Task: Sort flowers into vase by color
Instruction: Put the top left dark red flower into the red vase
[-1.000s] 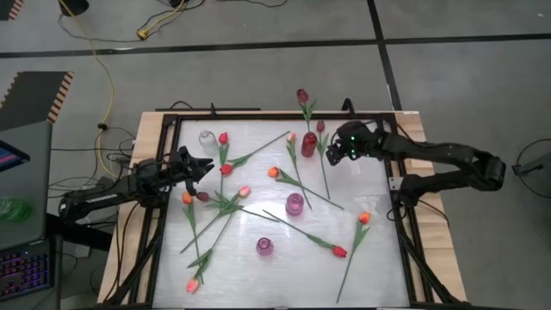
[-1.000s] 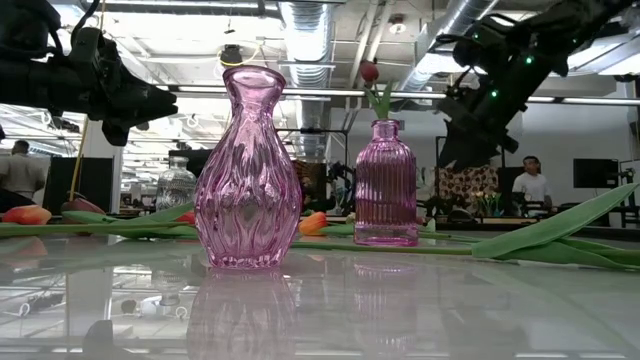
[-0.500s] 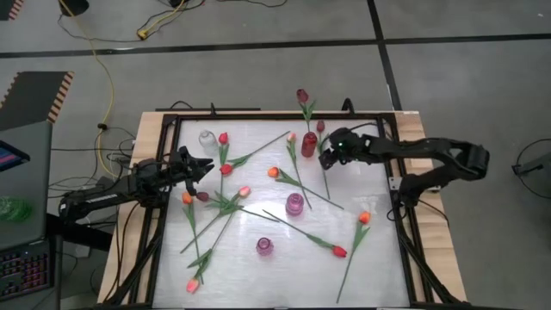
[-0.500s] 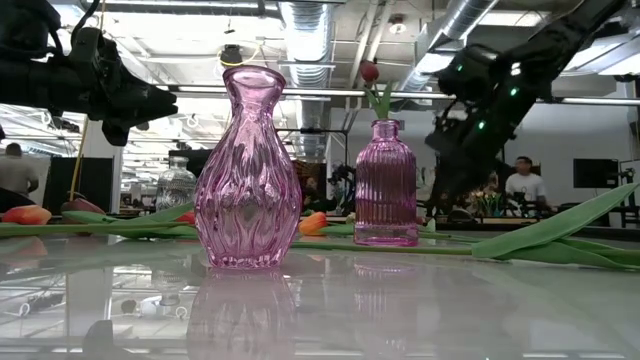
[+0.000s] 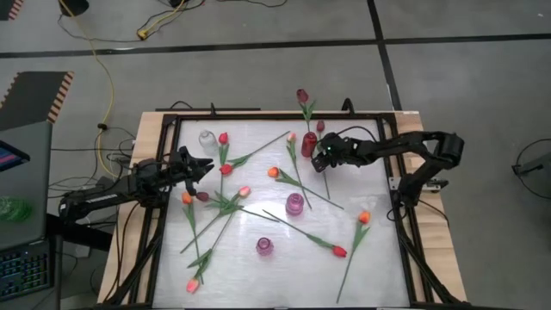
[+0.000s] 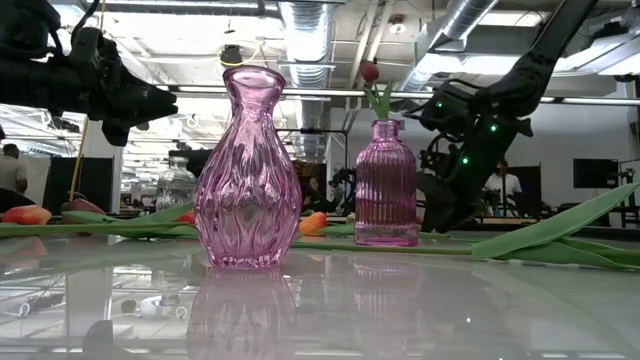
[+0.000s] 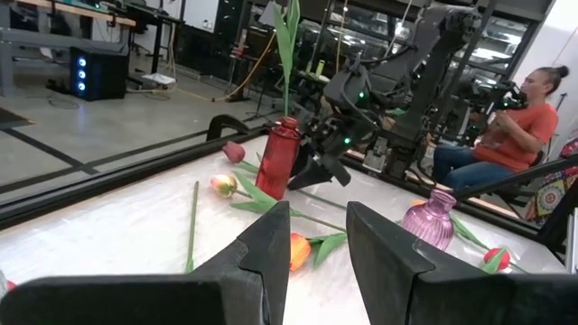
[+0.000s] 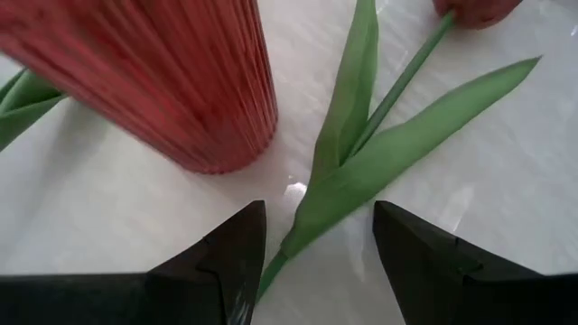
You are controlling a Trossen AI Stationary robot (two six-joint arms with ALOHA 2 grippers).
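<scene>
Since a second ago my right gripper (image 5: 323, 158) has dropped and slid in toward the red ribbed glass vase (image 5: 308, 144); now it sits low over the table with its fingers spread wide, empty, straddling the green stem and leaves of a dark maroon tulip (image 8: 361, 144) lying just beside that vase. My left gripper (image 5: 196, 166) hasn't budged; it hovers near the left frame rail, fingers partly apart, holding nothing I can see.

The other artificial tulips (image 5: 284, 176) lie scattered across the white tabletop (image 5: 379, 258), apart from one maroon bloom already standing in the red vase.

For this pick I'd judge the stem should sit centred between the fingers before I close, catching the thin stalk rather than the broad leaf, which could slip. The red vase is very close on one side, so I'd come down straight and lift straight, avoiding any sideways sweep that could tip it. Open tabletop lies on the side away from the vase, toward the black frame (image 5: 398, 207), so I'd draw off that way.
</scene>
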